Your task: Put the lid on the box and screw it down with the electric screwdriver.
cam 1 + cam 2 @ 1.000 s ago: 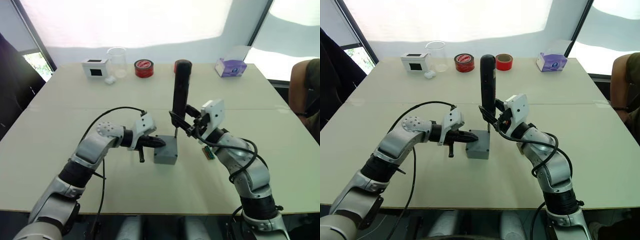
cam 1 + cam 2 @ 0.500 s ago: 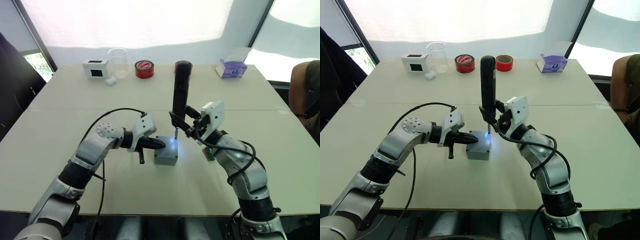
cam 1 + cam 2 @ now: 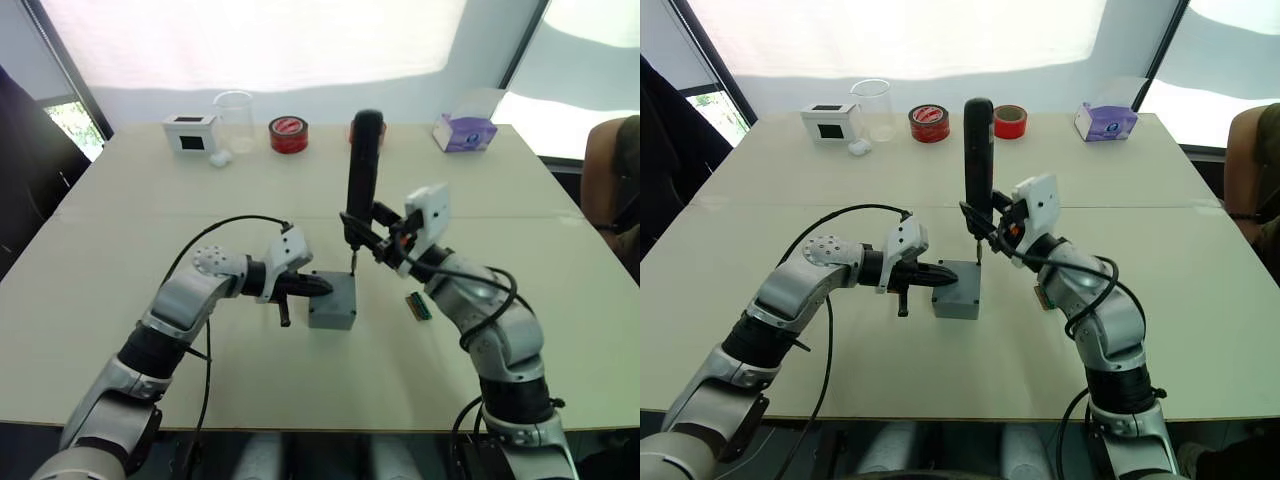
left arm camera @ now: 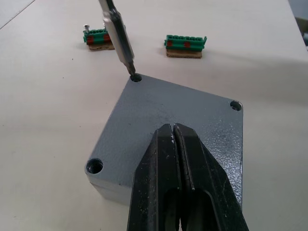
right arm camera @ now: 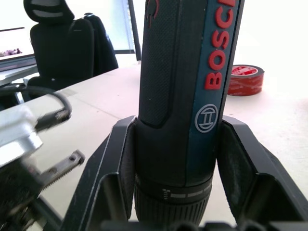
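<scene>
Lid (image 4: 173, 120) seated on box (image 3: 331, 312) mid-frame, left end effector (image 4: 175, 139) clenched, pressing it; right end effector (image 5: 178, 159) grasping electric screwdriver (image 3: 362, 175), bit at one corner hole, others apparently unscrewed.

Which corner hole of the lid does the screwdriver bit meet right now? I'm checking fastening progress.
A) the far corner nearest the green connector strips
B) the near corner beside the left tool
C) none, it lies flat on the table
A: in the left wrist view the bit of the electric screwdriver stands in the lid corner hole that faces the green connector strips, while the shut left tool rests on the lid.
</scene>
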